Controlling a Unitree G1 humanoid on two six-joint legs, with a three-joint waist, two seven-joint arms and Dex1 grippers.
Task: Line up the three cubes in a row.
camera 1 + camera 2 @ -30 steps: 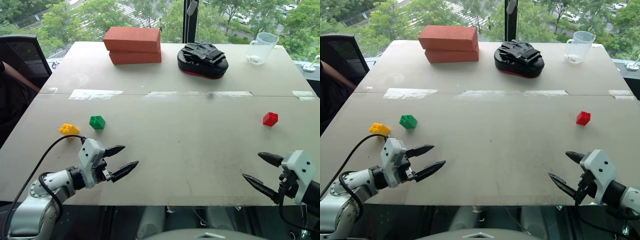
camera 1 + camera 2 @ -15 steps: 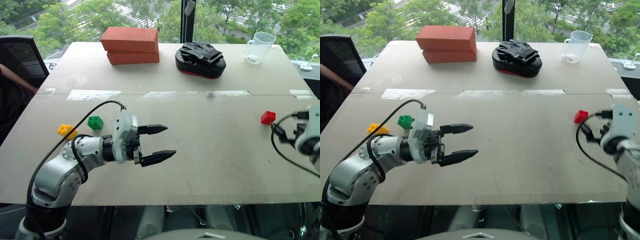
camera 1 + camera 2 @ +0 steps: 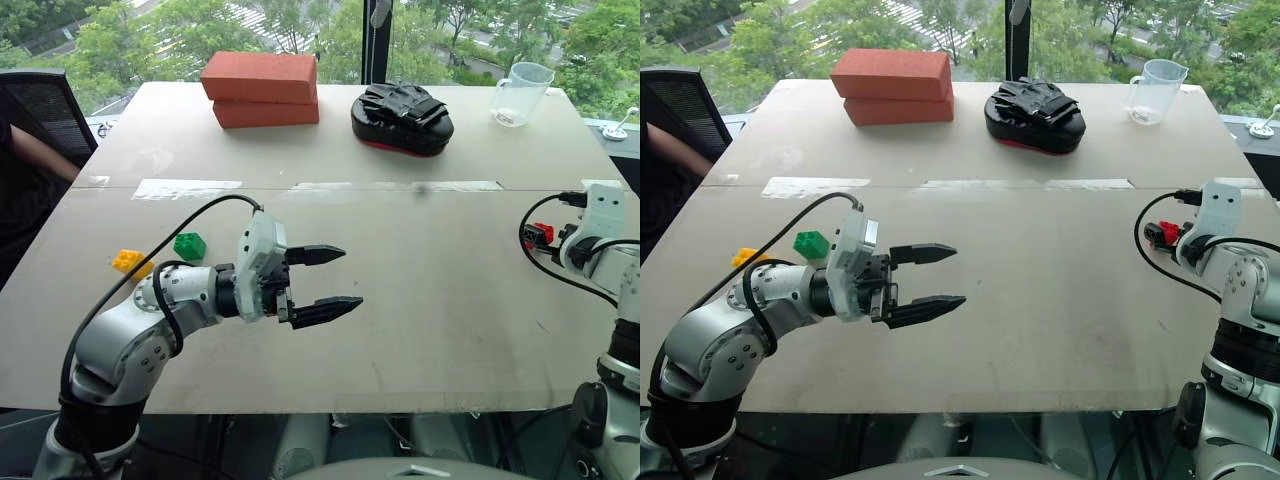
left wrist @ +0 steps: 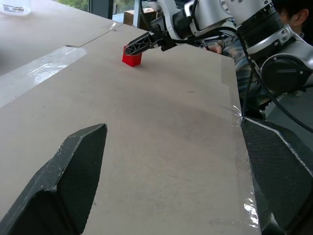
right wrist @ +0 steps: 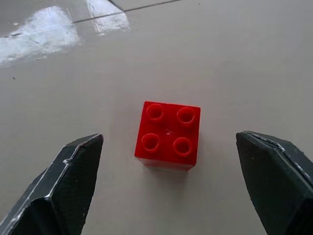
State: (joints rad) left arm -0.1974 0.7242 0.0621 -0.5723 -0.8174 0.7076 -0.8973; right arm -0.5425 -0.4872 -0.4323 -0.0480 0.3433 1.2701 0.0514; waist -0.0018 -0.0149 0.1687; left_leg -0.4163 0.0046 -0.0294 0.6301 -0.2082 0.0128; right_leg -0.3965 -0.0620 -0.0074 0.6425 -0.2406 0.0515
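Tabletop: right claw now over red cube

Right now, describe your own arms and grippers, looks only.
Both arms are silver-grey metal with rounded joints and looping black cables. Each wrist ends in a white housing. The left gripper and right gripper each have two black, tapered, pointed fingers with a finely textured surface.

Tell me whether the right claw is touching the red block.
Apart. In the right wrist view the red block sits on the table between the open right claw fingers, with bare table showing on both sides of it.
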